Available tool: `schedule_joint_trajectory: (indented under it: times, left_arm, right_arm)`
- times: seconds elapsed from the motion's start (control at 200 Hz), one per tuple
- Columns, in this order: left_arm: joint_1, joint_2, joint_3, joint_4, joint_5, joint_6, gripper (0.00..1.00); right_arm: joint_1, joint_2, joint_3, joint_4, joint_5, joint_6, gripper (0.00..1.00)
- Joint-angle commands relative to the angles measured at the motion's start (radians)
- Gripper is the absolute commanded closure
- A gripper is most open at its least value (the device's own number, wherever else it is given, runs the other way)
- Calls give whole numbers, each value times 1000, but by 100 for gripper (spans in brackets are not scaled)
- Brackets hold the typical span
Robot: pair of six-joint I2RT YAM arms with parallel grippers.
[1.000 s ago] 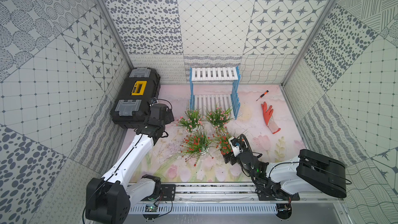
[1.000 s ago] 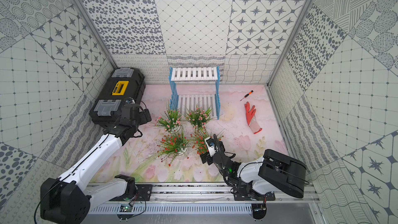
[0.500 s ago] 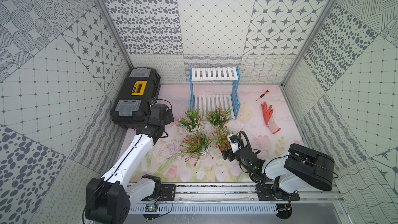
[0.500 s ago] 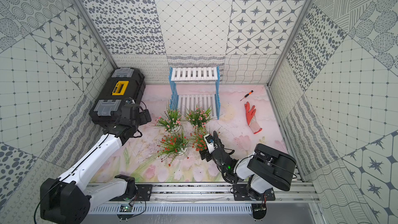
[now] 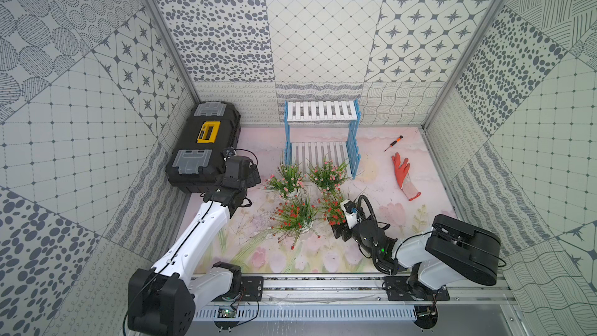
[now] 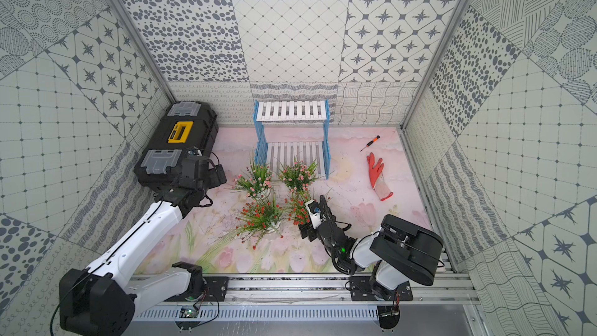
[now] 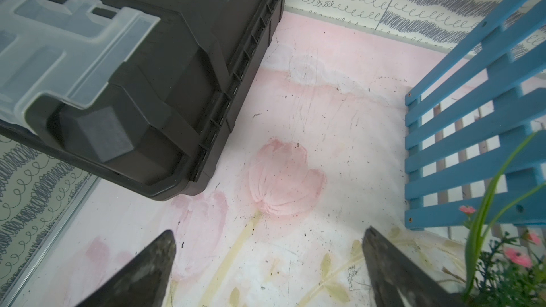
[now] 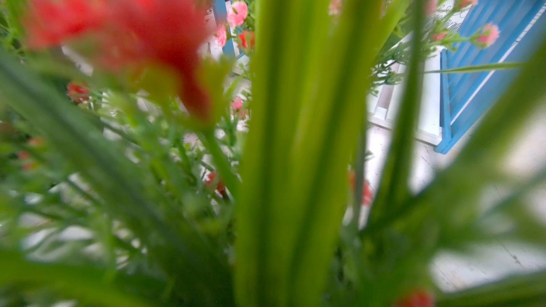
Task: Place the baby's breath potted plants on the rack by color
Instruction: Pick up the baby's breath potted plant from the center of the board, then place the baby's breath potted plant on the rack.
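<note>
**Change over the last second.** The black elbow housing (image 5: 462,250) of the right arm has shifted left, toward the middle of the pink floral desk (image 5: 387,221). The right hand (image 5: 340,231) has advanced slightly farther into the near-right red-flowered plant in a white ribbed pot (image 5: 332,210). The white left arm (image 5: 200,231) has not moved.

**Hands.** The right hand sits low at the near side of that plant, against its foliage. Its fingers are spread wide, and leaves fill the right wrist view. The left hand (image 7: 269,231) hovers above the desk with its fingers spread wide and nothing between them. It lies between the black and yellow plastic toolbox (image 5: 203,143) on the left and the two-tier rack with white slats and light blue side frames (image 5: 321,111).

**Plants.** All four stand on the desk.
- The near-left red-flowered plant (image 5: 295,216) stands just beside the near-right one.
- The far-left pink-flowered plant (image 5: 287,177) and the far-right pink-flowered plant (image 5: 328,174) stand directly in front of the rack's lower shelf, between the red pair and the rack.

**Surroundings.** To the right, well apart from the plants, lies an orange and white work glove (image 5: 403,176). Farther back lies a small screwdriver with an orange and black handle (image 5: 393,143).
</note>
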Motion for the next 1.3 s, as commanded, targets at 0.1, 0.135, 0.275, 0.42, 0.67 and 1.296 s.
schedule_joint_trajectory:
  times: [0.1, 0.135, 0.275, 0.42, 0.67, 1.296]
  left_arm:
    - [1, -19, 12, -21, -20, -11, 2]
    - [0, -21, 12, -23, -21, -10, 2]
    - [0, -25, 12, -24, -22, -9, 2]
    - [0, -20, 12, -21, -14, -13, 2]
    - [0, -17, 23, -31, -11, -15, 2]
    - [1, -48, 94, -163, 9, -22, 2]
  right_arm:
    - [-1, -70, 14, -29, 0, 9, 41]
    - [-2, -98, 14, -54, 1, 9, 42]
    - [0, -264, 15, -188, 11, 18, 42]
    - [-1, -464, 38, -364, 20, 6, 42]
    - [-2, -760, 195, -771, 18, -24, 44]
    - [-278, -327, 959, -1044, -352, -131, 45]
